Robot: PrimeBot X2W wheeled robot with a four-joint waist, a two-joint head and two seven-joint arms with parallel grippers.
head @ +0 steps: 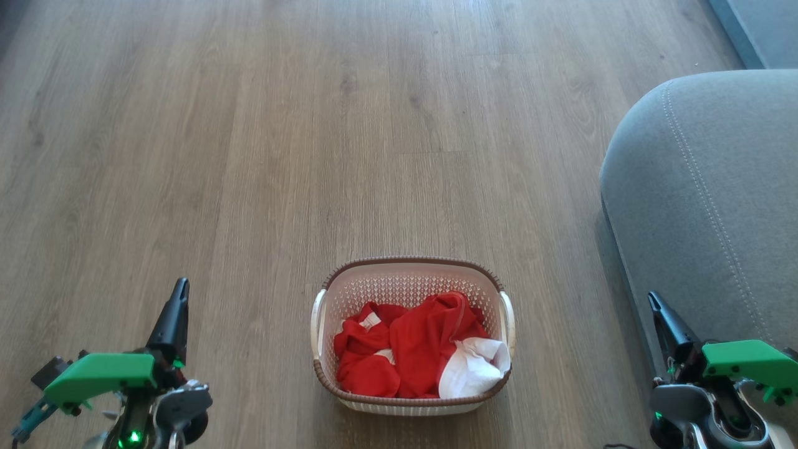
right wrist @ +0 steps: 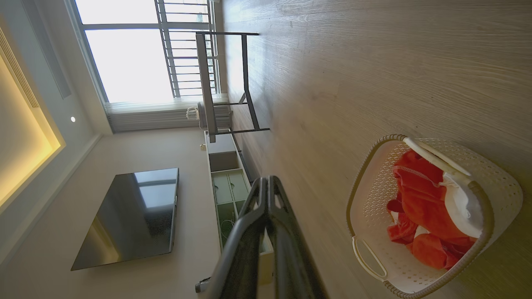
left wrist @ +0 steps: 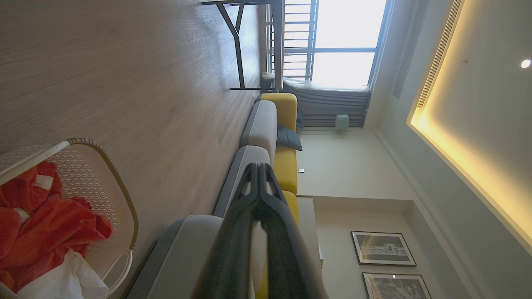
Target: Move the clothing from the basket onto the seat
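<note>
While your left gripper [head: 179, 293] and right gripper [head: 653, 300] hung closed and empty either side of the basket [head: 405, 288], the clothing [head: 411, 349] lay heaped inside it, the seat [head: 717, 206] near on the right; reaching in closed, you would only have shoved fabric; a deep pinch might have lifted the light basket too.

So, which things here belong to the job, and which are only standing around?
For the job:
- clothing
- basket
- seat

Only standing around:
- television
- framed pictures
- dark cushion
</note>
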